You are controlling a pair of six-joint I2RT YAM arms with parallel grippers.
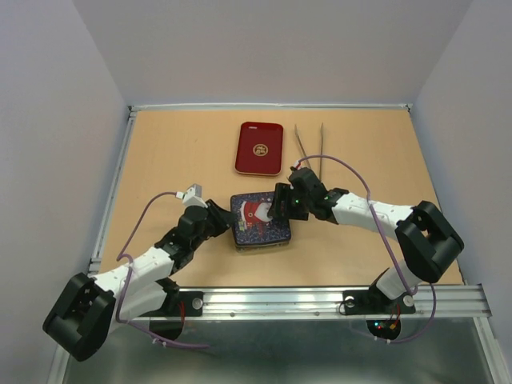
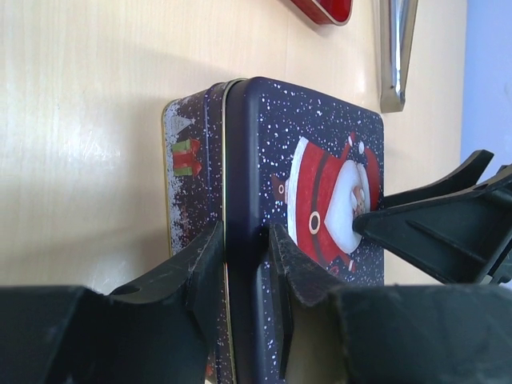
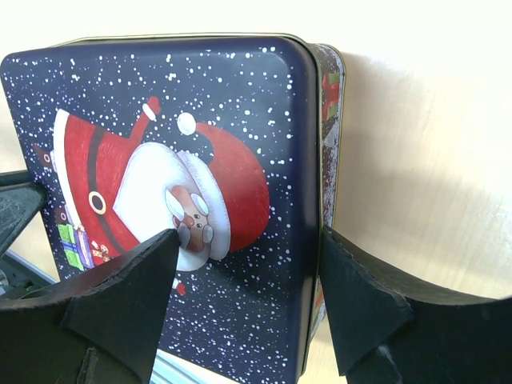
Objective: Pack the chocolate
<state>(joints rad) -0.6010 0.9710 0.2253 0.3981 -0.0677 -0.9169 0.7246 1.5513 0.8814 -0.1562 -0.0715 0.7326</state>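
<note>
No chocolate shows in any view. A dark blue tin point(image 1: 260, 222) with a Santa lid sits mid-table. My left gripper point(image 1: 226, 222) is at its left side. In the left wrist view the two fingers point(image 2: 204, 268) pinch the lid's rim point(image 2: 244, 160), so my left gripper point(image 2: 244, 264) is shut on it. My right gripper point(image 1: 285, 205) is at the tin's far right side. In the right wrist view it point(image 3: 248, 276) is open and straddles the tin's right edge. One finger point(image 3: 128, 292) lies over the Santa lid point(image 3: 184, 144) and the other is outside the wall.
A red tin part point(image 1: 260, 148) lies flat behind the blue tin. Long metal tweezers point(image 1: 308, 148) lie to its right and show in the left wrist view point(image 2: 396, 48). A raised rim borders the table. A metal rail point(image 1: 320, 300) runs along the near edge.
</note>
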